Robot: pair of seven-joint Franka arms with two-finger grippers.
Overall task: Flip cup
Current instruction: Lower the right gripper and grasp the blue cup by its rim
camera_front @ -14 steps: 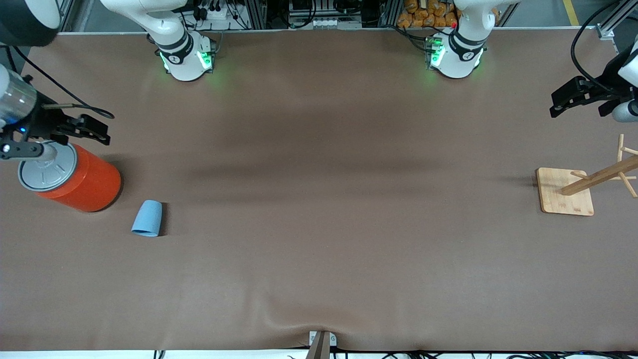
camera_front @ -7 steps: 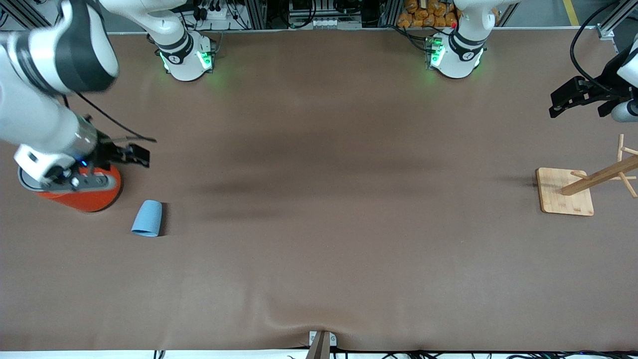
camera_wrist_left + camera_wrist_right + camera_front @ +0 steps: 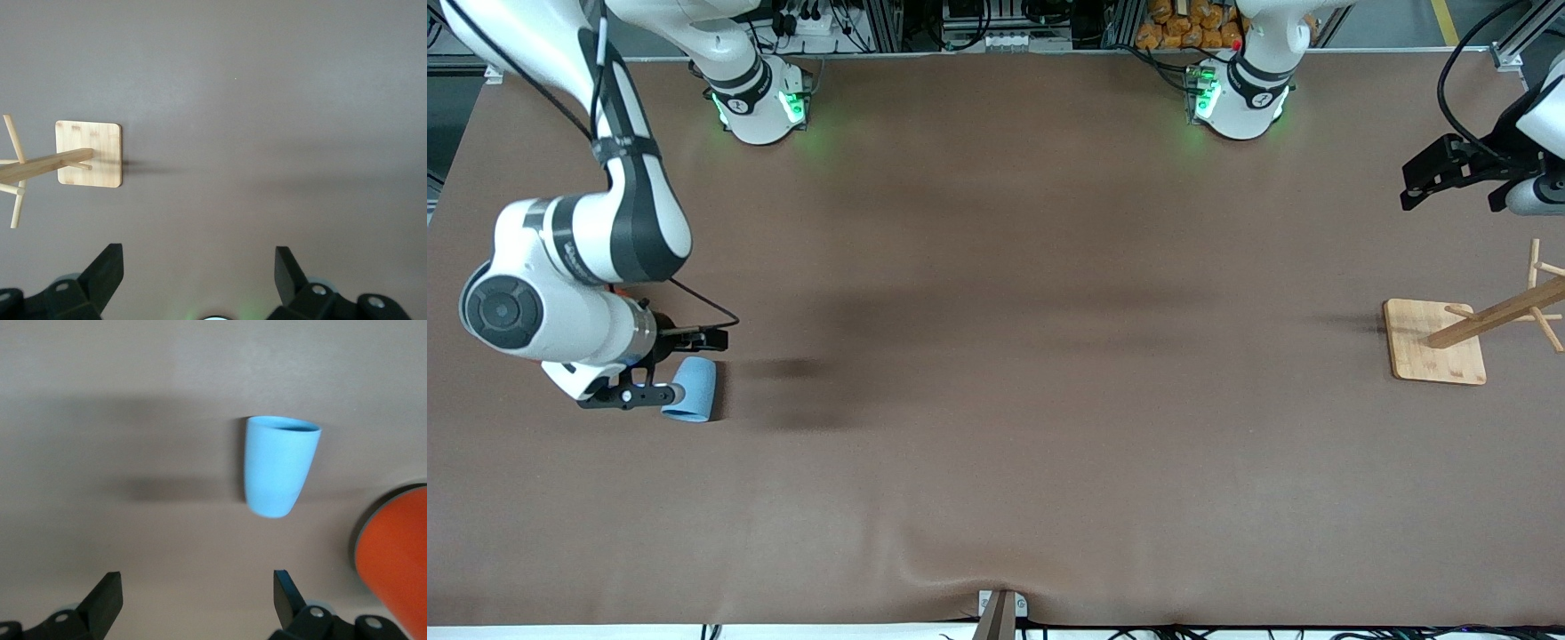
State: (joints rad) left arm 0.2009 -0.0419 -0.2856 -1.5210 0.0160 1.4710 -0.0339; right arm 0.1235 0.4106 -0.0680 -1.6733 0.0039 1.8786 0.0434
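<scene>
The right arm hides the orange can (image 3: 397,557) in the front view, and the right wrist view's edge cuts it off (only one curved side shows). The right claw (image 3: 680,360) covers part of the cup (image 3: 696,391). The wooden rack (image 3: 1507,307) runs past the front view's edge.

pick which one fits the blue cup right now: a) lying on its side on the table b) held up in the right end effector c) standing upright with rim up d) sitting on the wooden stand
a: the cup lies on its side on the brown table, its rim turned sideways, with the open right end effector above it and not touching it.
</scene>
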